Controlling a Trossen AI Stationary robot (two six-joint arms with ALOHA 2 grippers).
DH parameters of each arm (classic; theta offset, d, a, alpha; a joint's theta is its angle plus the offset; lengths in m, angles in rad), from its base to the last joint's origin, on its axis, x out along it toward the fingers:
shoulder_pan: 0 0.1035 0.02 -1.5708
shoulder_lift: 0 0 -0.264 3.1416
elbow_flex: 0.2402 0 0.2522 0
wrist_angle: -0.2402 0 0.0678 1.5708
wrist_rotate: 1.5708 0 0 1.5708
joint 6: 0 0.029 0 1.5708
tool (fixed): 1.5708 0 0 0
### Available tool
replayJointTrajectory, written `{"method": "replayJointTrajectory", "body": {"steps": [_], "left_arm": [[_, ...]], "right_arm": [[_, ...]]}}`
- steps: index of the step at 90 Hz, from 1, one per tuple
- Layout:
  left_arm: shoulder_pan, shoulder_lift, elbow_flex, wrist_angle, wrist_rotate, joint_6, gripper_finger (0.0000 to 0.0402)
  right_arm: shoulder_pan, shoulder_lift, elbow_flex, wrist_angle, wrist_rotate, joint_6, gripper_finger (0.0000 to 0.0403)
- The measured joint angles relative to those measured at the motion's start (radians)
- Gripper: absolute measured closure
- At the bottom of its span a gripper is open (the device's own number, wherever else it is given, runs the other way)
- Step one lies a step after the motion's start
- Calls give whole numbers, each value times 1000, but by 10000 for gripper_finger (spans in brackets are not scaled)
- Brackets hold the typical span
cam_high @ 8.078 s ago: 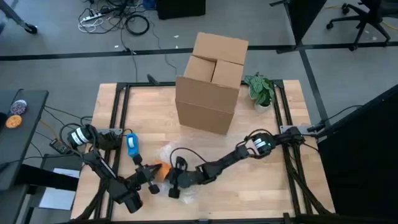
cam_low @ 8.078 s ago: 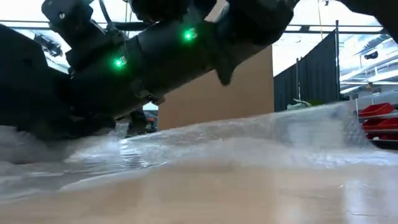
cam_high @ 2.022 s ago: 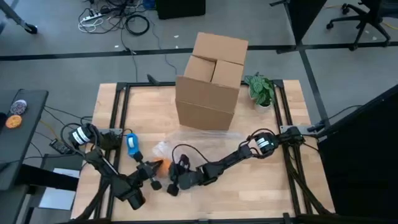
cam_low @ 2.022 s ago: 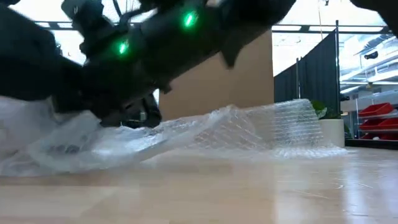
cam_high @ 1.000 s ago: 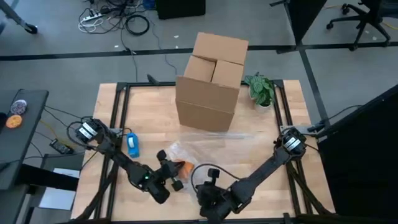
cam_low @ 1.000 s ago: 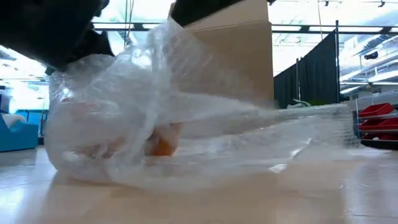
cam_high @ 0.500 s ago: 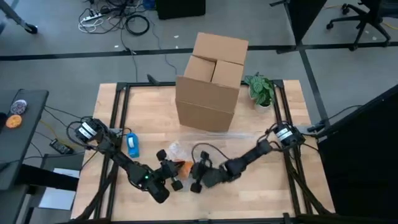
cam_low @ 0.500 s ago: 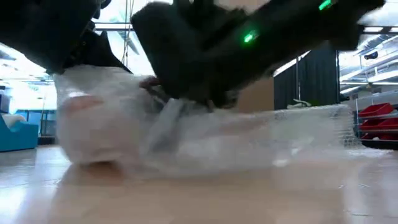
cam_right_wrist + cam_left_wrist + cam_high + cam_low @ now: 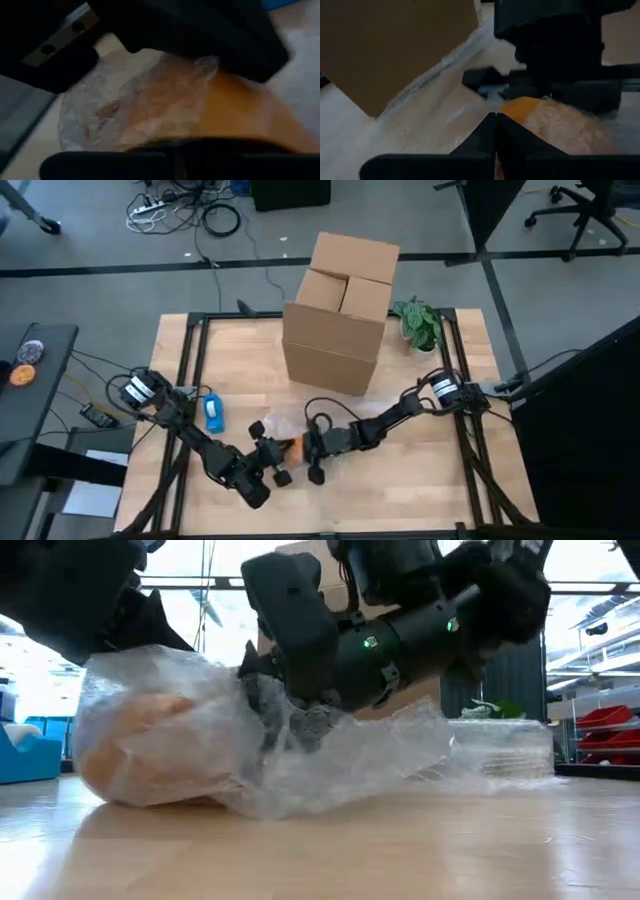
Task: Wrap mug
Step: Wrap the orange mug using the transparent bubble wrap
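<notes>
Wooden table (image 9: 420, 480) carries a cardboard box (image 9: 335, 315) at twelve o'clock and a plant (image 9: 418, 325) at two. Clear bubble wrap (image 9: 340, 765) lies near the centre, bunched over the orange mug (image 9: 150, 745), which sits at about seven o'clock from the box. The left gripper (image 9: 277, 462) meets the mug from eight o'clock, fingers pressed together. The right gripper (image 9: 312, 450) reaches in from three, seemingly pinching the wrap, fingers together. A blue object (image 9: 212, 412) lies at nine.
</notes>
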Motion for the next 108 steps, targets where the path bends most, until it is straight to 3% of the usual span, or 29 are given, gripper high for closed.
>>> {"method": "replayJointTrajectory", "body": {"steps": [7,23,39,96,108], "left_arm": [[1,0,0,-1,3,-1,402],[2,0,1,10,15,-4,402],[2,0,1,26,25,-4,402],[2,0,1,51,48,0,402],[2,0,1,50,48,1,402]], "right_arm": [[0,25,2,48,44,2,402],[52,37,6,50,312,-99,403],[87,11,7,-3,294,-144,403],[245,-291,6,-659,452,-96,403],[260,-304,5,-703,547,-71,403]]}}
